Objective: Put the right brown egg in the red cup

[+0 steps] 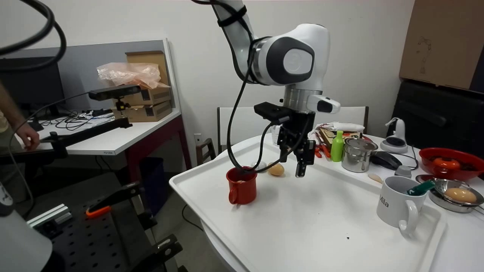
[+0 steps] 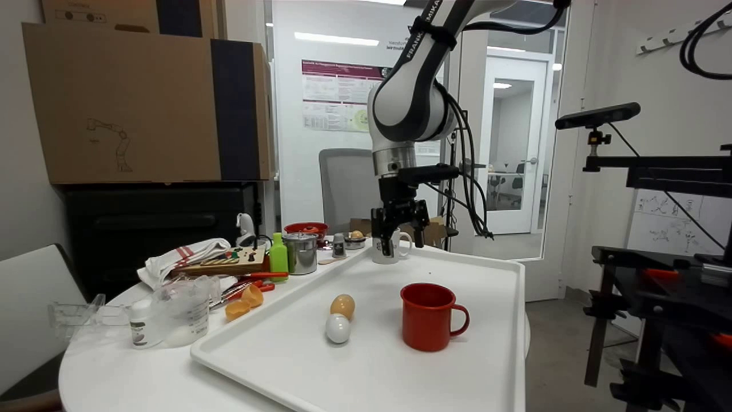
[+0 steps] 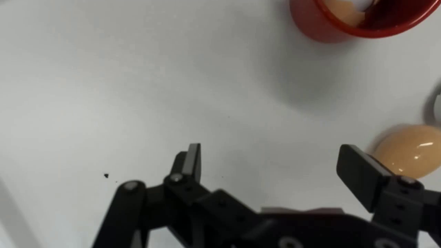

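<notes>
A brown egg [image 1: 276,170] lies on the white tray, also in an exterior view [image 2: 343,305] and at the right edge of the wrist view [image 3: 410,150]. The whitish egg-like thing [image 2: 338,329] lies close beside it. The red cup [image 1: 242,189] stands upright on the tray, also in an exterior view [image 2: 428,320] and at the top of the wrist view [image 3: 320,27]. A tan shape [image 3: 346,12] and a whitish shape show inside it, only partly visible. My gripper [image 3: 270,151] is open and empty above the tray, with the egg outside its right finger.
The white tray [image 1: 302,226] has a raised rim. A white mug [image 1: 397,200] with a green marker stands at its far end. Beside the tray are a green bottle [image 1: 337,147], a metal pot [image 1: 357,155], a red bowl [image 1: 452,162] and a strainer holding a tan egg [image 1: 459,195].
</notes>
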### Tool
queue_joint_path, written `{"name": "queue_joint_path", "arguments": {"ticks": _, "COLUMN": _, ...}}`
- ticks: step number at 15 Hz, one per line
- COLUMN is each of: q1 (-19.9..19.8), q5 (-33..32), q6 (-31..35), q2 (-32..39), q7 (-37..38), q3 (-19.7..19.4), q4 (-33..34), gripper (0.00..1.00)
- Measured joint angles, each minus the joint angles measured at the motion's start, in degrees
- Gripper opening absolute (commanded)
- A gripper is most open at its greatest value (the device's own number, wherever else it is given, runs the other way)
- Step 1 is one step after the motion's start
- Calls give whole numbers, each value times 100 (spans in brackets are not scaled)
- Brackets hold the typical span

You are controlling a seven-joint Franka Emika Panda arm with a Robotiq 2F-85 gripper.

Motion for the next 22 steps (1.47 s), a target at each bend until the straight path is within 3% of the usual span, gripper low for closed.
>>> {"name": "queue_joint_path", "arguments": {"ticks": 22, "q1": -35, "q5": 7, "q6": 180, "q2": 25, "q7": 267, "q3": -95, "q4": 107, "gripper": 100}}
